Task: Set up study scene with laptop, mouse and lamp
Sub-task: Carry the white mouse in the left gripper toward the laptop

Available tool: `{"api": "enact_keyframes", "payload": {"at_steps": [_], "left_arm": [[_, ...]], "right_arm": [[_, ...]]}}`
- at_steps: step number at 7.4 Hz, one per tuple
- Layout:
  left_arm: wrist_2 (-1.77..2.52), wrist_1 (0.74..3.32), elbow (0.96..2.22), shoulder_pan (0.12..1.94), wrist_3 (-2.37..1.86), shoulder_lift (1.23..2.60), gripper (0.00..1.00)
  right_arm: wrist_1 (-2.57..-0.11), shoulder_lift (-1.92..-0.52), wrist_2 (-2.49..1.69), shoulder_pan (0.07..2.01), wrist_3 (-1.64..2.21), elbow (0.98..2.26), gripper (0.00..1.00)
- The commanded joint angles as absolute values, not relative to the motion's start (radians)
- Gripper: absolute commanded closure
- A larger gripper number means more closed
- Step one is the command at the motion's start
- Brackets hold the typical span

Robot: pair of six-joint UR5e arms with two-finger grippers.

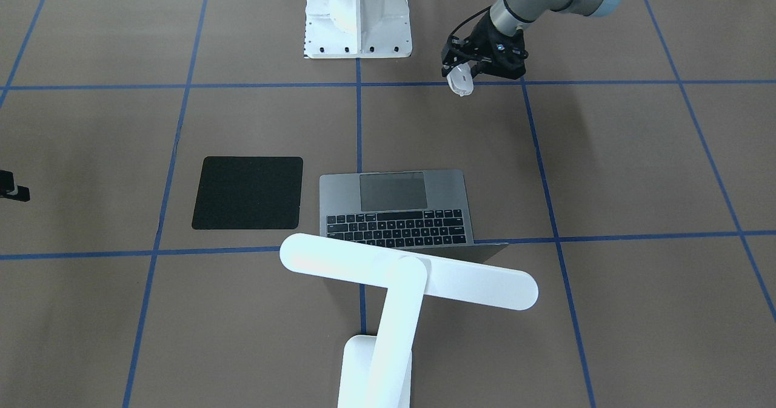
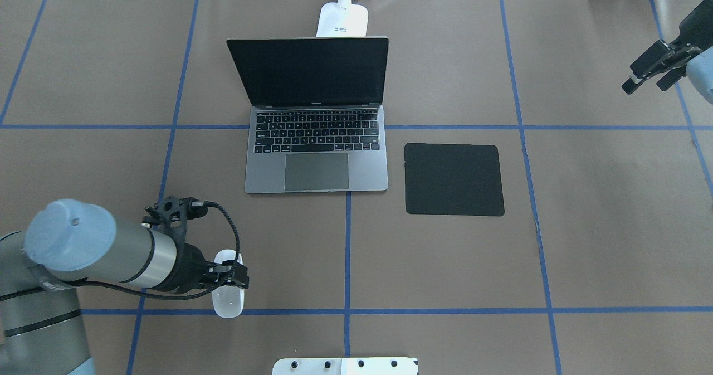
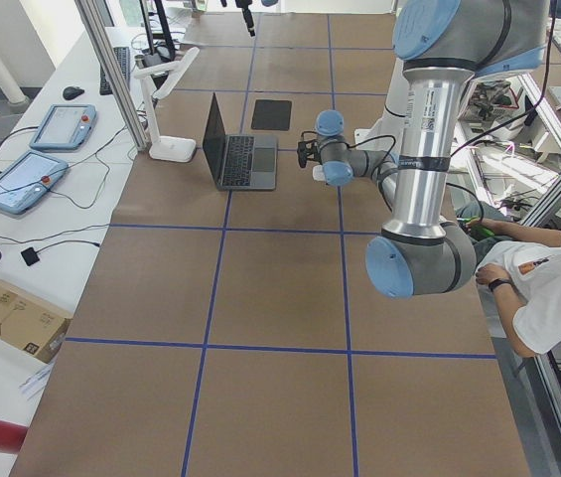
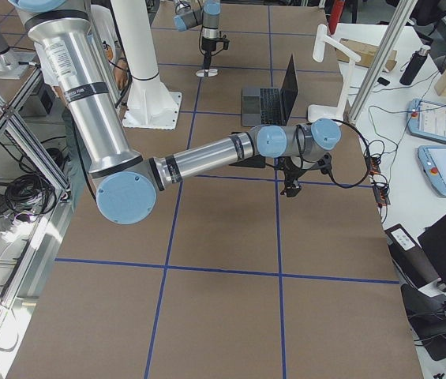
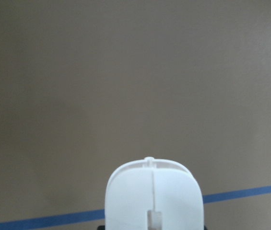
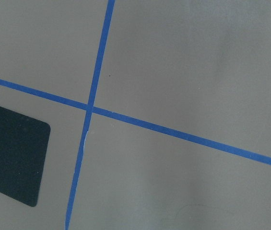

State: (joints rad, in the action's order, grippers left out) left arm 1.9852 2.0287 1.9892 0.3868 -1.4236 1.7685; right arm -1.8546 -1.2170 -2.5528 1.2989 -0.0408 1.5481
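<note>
The white mouse (image 2: 228, 300) sits in my left gripper (image 2: 229, 274), which is shut on its sides at the near left of the table; the left wrist view shows the mouse (image 5: 152, 196) at the bottom centre over brown paper. It is lifted off the table. The grey laptop (image 2: 317, 160) stands open at the centre, its dark screen upright. Behind it is the white lamp (image 1: 406, 274), its bar head over the laptop's lid. My right gripper (image 2: 649, 77) hovers open at the far right, holding nothing.
A black square mouse pad (image 2: 454, 179) lies just right of the laptop. The white bolted pedestal (image 1: 357, 14) stands at the robot's edge. Blue tape lines cross the brown paper. A person (image 3: 548, 288) sits beside the table in the exterior left view.
</note>
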Motion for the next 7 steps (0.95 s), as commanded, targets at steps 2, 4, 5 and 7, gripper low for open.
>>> {"api": "enact_keyframes", "payload": {"at_steps": [2,4,5,7], "left_arm": [[1.980,1.812,1.834,0.414,-1.404,2.101,0.61],[1.941,1.749,1.664,0.419,-1.390,2.288,0.60],[1.915,1.752,1.566,0.419,-1.387,2.374,0.60],[1.866,1.762,1.275,0.431,-1.384,2.611,0.60]], "right_arm": [[-1.853,-1.213,-2.553,1.298,-0.043,1.526,0.00],[-1.818,-1.213,-2.553,1.295,-0.043,1.513,0.00],[-1.800,-1.213,-2.553,1.295,-0.043,1.496,0.00],[-1.786,-1.215,-2.553,1.295,-0.043,1.488,0.00]]}}
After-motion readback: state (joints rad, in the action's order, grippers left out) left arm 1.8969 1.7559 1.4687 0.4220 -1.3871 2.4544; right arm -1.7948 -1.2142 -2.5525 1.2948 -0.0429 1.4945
